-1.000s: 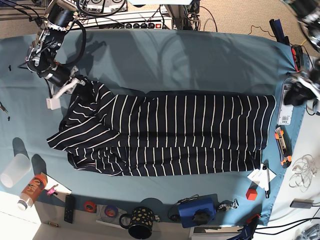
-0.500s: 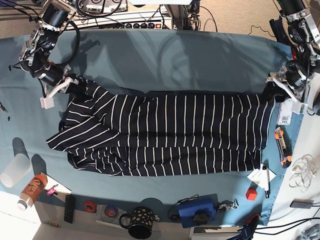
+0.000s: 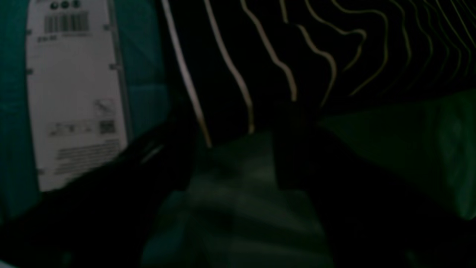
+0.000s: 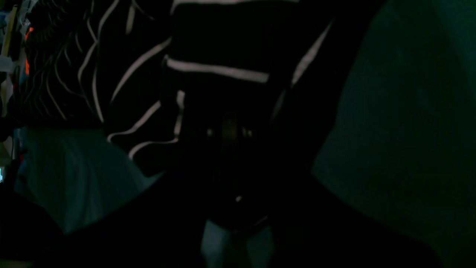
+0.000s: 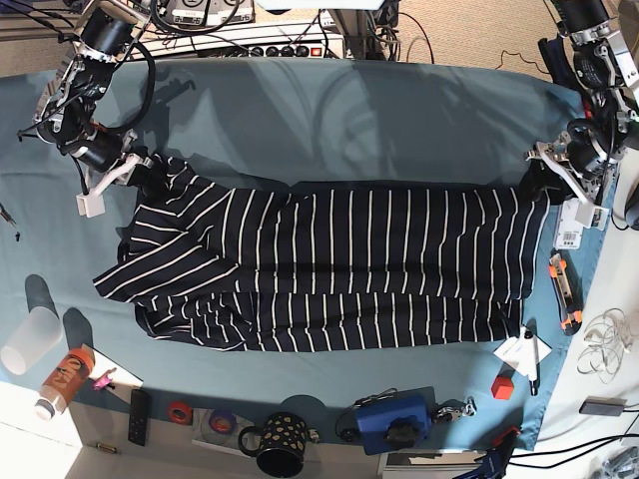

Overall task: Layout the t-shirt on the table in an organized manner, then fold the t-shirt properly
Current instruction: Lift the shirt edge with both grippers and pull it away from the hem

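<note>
step: laying out | t-shirt (image 5: pixel 329 264) lay lengthwise on table (image 5: pixel 329 110) between both arms | right gripper (image 5: pixel 150 172) clamped on shirt corner | left gripper (image 5: pixel 544 178) half open at opposite corner, gripping nothing | next: likely close left, pull taut

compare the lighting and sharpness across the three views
Base view: bright, even light, sharp, with soft arm shadows on the table. Left wrist view: dim and blurred; the t-shirt stripes and a white barcode label still read. Right wrist view: darkest, with the stripes still clearly visible.
</note>
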